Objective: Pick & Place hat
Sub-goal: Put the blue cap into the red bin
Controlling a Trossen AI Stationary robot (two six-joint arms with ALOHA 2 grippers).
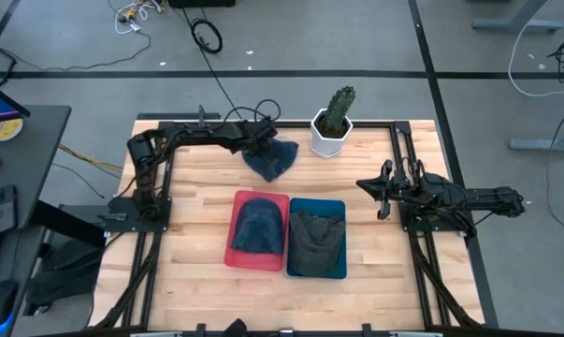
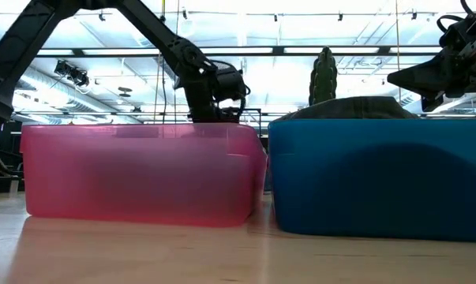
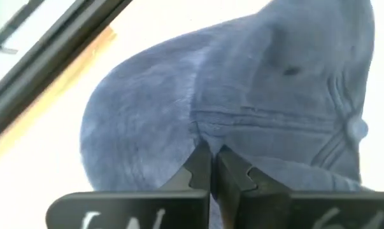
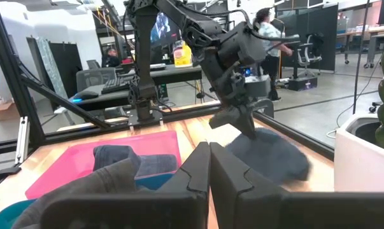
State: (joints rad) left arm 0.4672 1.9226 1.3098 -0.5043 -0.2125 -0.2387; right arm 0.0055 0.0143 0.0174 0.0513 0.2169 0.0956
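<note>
A loose blue hat (image 1: 270,161) lies on the table near its far edge, left of the potted cactus; it fills the left wrist view (image 3: 242,95). My left gripper (image 1: 261,142) is over it, shut on its cloth. A second blue hat (image 1: 258,227) lies in the red bin (image 1: 237,253), and a grey hat (image 1: 316,239) in the blue bin (image 1: 341,270). My right gripper (image 1: 380,194) is shut and holds nothing; it waits at the table's right side, above the surface. In the low view the bins hide the loose hat. My left gripper (image 3: 214,168) pinches a raised fold of the blue hat's crown (image 3: 207,130), beside a seam, between its two fingers. The fingers (image 4: 246,121) come from above, slanting down. The rest of the hat (image 4: 274,156) rests on the table.
A cactus in a white pot (image 1: 332,131) stands just right of the loose hat. The red and blue bins sit side by side at mid-table. Black frame rails (image 1: 412,178) run along the table's sides. Bare wood (image 1: 197,187) lies left of the bins.
</note>
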